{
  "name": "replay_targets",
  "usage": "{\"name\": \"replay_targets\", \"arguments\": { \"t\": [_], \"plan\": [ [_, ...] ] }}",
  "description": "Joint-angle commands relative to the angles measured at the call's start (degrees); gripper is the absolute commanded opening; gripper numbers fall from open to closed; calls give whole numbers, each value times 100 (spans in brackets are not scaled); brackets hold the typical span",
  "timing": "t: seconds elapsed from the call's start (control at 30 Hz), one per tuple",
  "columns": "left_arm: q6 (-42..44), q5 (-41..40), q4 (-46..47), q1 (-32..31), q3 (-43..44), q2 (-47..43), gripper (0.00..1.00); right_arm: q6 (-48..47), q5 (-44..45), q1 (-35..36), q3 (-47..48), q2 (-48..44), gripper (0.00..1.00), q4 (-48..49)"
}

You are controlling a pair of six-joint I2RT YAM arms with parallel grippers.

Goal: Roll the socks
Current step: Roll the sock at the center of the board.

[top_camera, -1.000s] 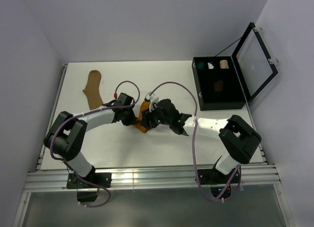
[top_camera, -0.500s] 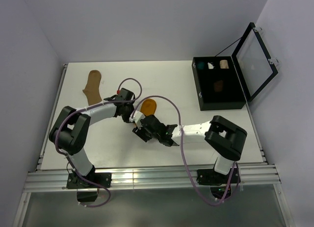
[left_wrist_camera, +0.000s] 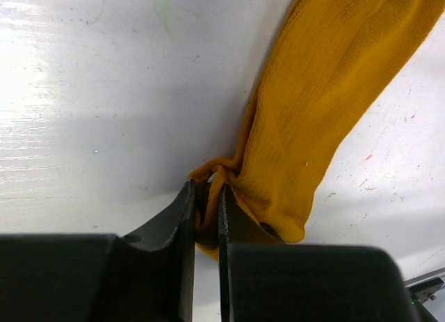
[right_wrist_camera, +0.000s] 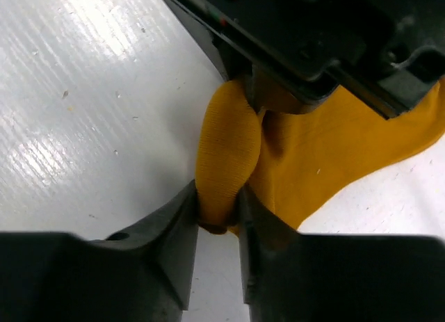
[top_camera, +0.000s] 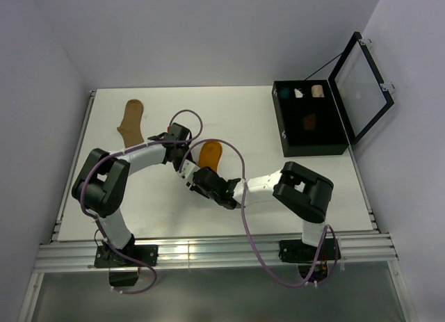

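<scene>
The mustard-orange sock (top_camera: 210, 154) lies mid-table, its far end flat and its near end hidden under both grippers. My left gripper (top_camera: 183, 157) is shut on a bunched edge of that sock (left_wrist_camera: 327, 92); the pinch sits between its jaws (left_wrist_camera: 207, 212). My right gripper (top_camera: 195, 178) comes in from the near side. Its jaws (right_wrist_camera: 219, 214) press both sides of a rolled fold of the sock (right_wrist_camera: 226, 148). The left gripper's body (right_wrist_camera: 306, 37) hangs just beyond that fold. A plain tan sock (top_camera: 131, 122) lies flat at the far left.
A black compartment case (top_camera: 285, 138) stands at the far right with its glass lid (top_camera: 361, 82) propped open. Inside are small teal (top_camera: 284, 94), white (top_camera: 298, 93) and cream (top_camera: 318, 90) bundles and a dark brown bundle (top_camera: 310, 120). Cables loop over both arms.
My right gripper has lowered and turned at the sock's near end, where its jaws have narrowed onto the fold. More of the sock's far end shows.
</scene>
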Motion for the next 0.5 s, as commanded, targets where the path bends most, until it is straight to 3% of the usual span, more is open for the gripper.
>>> {"name": "replay_targets", "arguments": {
  "t": [0.0, 0.1, 0.13, 0.33, 0.37, 0.47],
  "plan": [
    [144, 0, -132, 10, 147, 101, 7, -62, 168, 43, 156, 92, 30, 106],
    [127, -9, -88, 10, 138, 48, 15, 87, -33, 43, 147, 57, 4, 36],
    [109, -96, -79, 10, 112, -13, 18, 140, -173, 34, 138, 13, 0, 18],
    [-180, -589, -70, 54, -46, -522, 53, 860, -1438, -369, 261, -277, 0, -412],
    [-242, -850, -44, 72, -90, -610, 60, 1027, -1971, -457, 296, -277, 0, -552],
    [-479, -984, 62, 238, -318, -927, 67, 1527, -3000, -853, 367, -268, 0, -641]
  ]
}}
